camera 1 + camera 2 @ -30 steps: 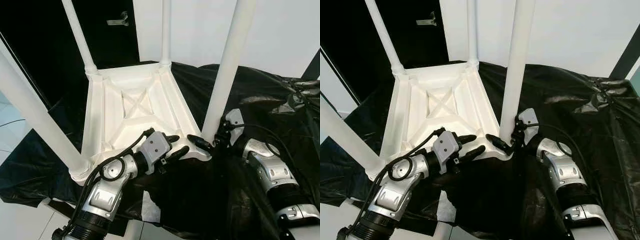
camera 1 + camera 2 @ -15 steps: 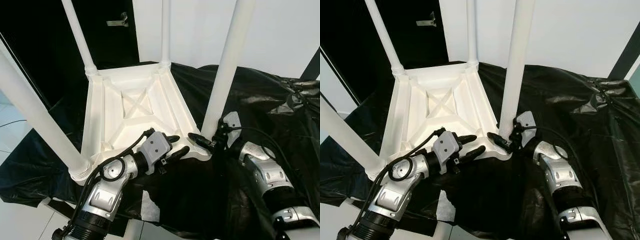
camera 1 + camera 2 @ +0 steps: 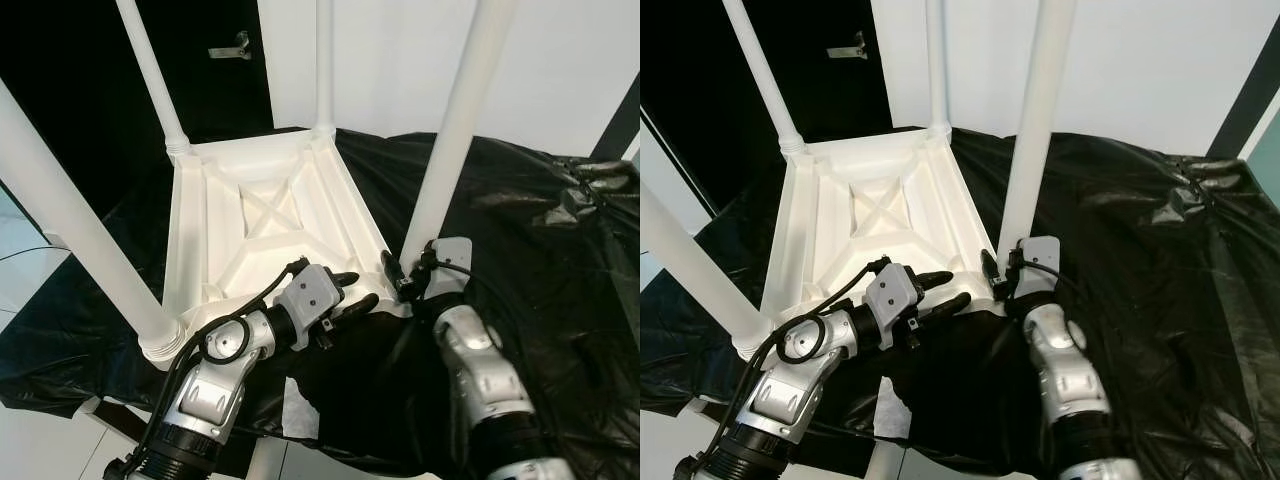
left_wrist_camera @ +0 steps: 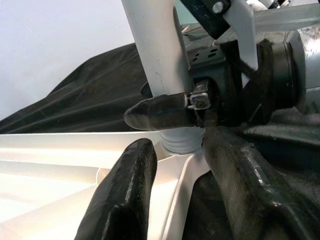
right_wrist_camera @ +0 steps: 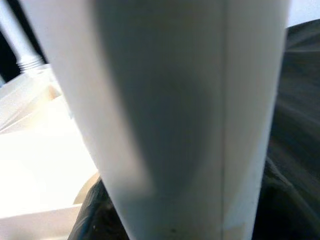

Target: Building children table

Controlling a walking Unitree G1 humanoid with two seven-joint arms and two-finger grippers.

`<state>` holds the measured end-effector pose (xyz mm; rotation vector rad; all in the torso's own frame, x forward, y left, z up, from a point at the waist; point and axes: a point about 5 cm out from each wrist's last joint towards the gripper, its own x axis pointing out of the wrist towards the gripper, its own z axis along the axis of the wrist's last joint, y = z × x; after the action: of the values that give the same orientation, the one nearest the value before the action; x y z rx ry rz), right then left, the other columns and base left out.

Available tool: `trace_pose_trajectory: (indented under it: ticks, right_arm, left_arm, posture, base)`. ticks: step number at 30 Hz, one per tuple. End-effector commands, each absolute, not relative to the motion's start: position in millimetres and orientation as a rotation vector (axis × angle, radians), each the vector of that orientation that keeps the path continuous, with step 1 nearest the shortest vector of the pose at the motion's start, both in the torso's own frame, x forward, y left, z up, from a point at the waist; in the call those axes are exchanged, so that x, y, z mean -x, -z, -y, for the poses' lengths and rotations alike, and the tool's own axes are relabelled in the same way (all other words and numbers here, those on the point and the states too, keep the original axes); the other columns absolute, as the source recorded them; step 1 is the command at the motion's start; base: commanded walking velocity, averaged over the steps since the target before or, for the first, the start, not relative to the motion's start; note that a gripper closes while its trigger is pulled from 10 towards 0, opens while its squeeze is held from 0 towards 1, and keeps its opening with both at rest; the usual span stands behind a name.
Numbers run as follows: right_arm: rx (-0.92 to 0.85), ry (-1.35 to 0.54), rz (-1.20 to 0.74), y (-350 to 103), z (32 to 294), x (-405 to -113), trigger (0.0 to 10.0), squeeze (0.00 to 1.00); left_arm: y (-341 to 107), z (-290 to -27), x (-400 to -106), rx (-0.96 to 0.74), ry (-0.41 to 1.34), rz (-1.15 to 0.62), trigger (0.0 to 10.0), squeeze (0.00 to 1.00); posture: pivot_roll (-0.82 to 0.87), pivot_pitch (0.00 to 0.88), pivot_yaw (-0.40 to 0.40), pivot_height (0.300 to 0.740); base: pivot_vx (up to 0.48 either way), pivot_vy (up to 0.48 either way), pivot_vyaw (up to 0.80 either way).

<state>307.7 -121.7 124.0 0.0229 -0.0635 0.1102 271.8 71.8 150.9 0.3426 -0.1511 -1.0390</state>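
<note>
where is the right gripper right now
In the left eye view the right gripper is at the base of the near right table leg, at the upturned white table's corner.

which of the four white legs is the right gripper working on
The near right leg, standing in the upturned table's corner closest to the robot's right arm. The right gripper is at its base with a finger on either side; the other three legs stand untouched.

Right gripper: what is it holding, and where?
The right gripper grips the white plastic table leg near its base, just above the socket.
</note>
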Motion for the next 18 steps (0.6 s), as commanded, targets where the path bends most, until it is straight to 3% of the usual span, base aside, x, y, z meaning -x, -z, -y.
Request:
trace_pose_trajectory:
  ticks: [1,10,11,16,17,18]
  right_arm:
    - [-0.025,-0.046,-0.004,-112.6,118.3,-303.1,0.0,0.0]
    - [-0.024,-0.026,0.007,-116.6,116.0,-299.6,0.0,0.0]
    - [-0.024,-0.025,0.016,-118.2,114.8,-299.2,10.0,0.0]
    - [-0.016,-0.033,0.044,-123.9,114.7,-298.0,10.0,0.0]
    - [-0.014,-0.048,0.054,-125.6,116.3,-297.6,10.0,1.0]
    - [-0.014,-0.048,0.054,-125.6,116.3,-297.6,10.0,1.0]
  left_arm:
    - [-149.5,-71.9,-271.9,-0.333,1.021,0.148,10.0,0.0]
    - [-149.5,-70.3,-270.8,-0.333,1.03,0.147,10.0,0.0]
    - [-149.8,-70.1,-271.0,-0.333,1.03,0.147,10.0,0.0]
    - [-150.4,-69.5,-271.0,-0.335,1.03,0.148,10.0,0.0]
    - [-150.9,-69.6,-271.0,-0.335,1.029,0.148,10.0,0.0]
    - [-150.9,-69.6,-271.0,-0.335,1.029,0.148,10.0,0.0]
  posture:
    - [-0.04,0.0,0.021,0.74]
    - [-0.04,0.0,0.025,0.74]
    - [-0.04,0.0,0.025,0.74]
    - [-0.04,0.0,0.027,0.74]
    - [-0.04,0.0,0.023,0.74]
    - [-0.04,0.0,0.023,0.74]
  base:
    - [0.0,0.0,0.0]
    - [0.0,0.0,0.0]
    - [0.0,0.0,0.0]
    - [0.0,0.0,0.0]
    - [0.0,0.0,0.0]
    - [0.0,0.0,0.0]
